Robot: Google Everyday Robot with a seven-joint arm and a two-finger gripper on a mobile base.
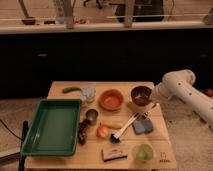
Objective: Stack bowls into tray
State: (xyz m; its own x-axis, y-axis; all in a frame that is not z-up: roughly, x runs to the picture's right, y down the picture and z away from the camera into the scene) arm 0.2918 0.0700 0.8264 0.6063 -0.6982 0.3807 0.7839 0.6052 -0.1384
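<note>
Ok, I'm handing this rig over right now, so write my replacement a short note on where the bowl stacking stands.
Gripper: at the table's right edge, close beside the maroon bowl; holding it lifted off the table.
Orange bowl: on the table, mid-back, left of the maroon one.
Green tray: on the left side of the table, with no bowl in it.
Done: nothing stacked.
Left: move both bowls into the tray, one inside the other. The metal cup and other small items lie between the bowls and the tray, so carry them over with care.
</note>
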